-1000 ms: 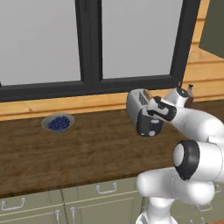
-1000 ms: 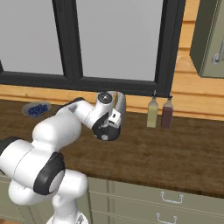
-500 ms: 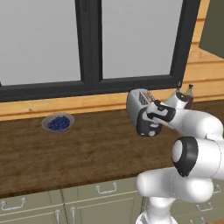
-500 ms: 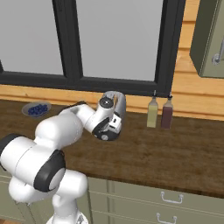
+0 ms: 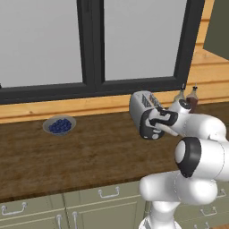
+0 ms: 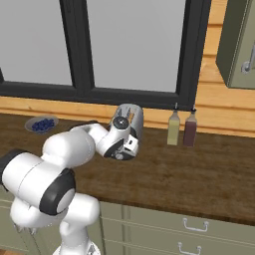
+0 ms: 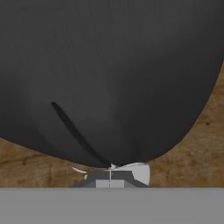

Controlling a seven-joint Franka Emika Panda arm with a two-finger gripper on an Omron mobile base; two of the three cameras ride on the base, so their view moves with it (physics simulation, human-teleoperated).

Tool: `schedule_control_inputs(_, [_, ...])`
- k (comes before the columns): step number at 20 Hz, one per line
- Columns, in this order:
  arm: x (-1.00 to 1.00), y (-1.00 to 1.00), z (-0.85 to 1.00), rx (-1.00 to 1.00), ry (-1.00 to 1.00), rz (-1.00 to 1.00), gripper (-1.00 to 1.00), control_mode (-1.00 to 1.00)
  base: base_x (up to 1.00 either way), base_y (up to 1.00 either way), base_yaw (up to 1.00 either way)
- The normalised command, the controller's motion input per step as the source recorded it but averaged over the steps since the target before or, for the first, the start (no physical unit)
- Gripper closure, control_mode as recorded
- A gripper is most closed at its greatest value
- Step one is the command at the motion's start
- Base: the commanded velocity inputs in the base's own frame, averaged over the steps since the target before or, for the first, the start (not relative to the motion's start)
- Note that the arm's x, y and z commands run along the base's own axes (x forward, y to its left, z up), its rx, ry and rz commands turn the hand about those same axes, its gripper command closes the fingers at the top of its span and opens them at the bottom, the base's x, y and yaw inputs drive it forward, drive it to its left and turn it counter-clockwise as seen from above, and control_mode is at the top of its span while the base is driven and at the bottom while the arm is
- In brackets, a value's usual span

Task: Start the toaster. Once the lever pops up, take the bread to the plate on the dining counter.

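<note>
We see the toaster (image 5: 142, 103) upright, long axis running back toward the window, dark front facing us, our gripper (image 7: 110, 175) clenched empty against it.

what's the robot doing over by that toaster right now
The white robot arm has its end effector, jaws shut and holding nothing, pressed against the dark front of the rounded silver-grey toaster on the brown wood-grain counter. It seems to be working the toaster's lever. A grey bowl of blueberries sits further along, and two bottles stand beside the toaster.
</note>
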Motion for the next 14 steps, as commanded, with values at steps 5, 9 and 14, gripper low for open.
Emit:
schedule_control_inputs(5, [0.0,0.01,-0.54,0.0,0.0,0.0,1.0,-1.0,0.0,0.0,0.0])
schedule_control_inputs(9, [-0.01,0.06,-0.79,0.0,0.01,-0.01,1.0,-1.0,0.0,0.0,0.0])
schedule_control_inputs(14, [-0.07,0.06,-0.96,0.0,0.03,-0.03,1.0,-1.0,0.0,0.0,0.0])
